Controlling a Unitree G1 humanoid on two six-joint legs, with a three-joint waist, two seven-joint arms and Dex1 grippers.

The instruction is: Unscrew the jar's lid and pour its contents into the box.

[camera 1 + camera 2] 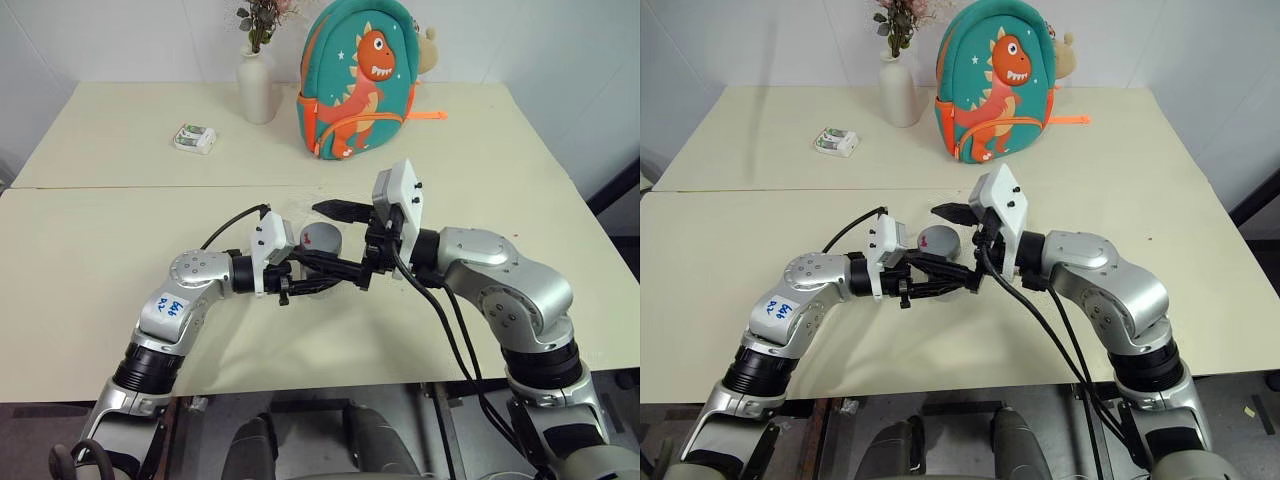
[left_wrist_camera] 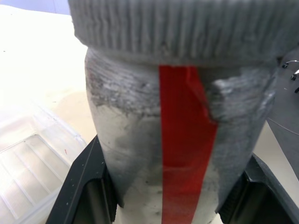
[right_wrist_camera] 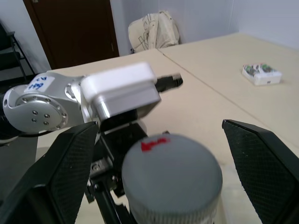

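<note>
Handwritten blue marks seen on sticker on left forearm, not readable. Jar (image 2: 177,140) clamped between fingers of left gripper (image 1: 318,272), held above table (image 1: 100,250) well back from front edge; red label stripe down its side. Lid (image 3: 171,175) on jar, red mark on top. Right gripper (image 3: 163,158) spread wide, fingers either side of lid, not touching. Clear box (image 2: 28,172) lies on table beside jar. Farther back: white-green packet (image 1: 195,138), white vase (image 1: 256,88), dinosaur backpack (image 1: 360,78).
</note>
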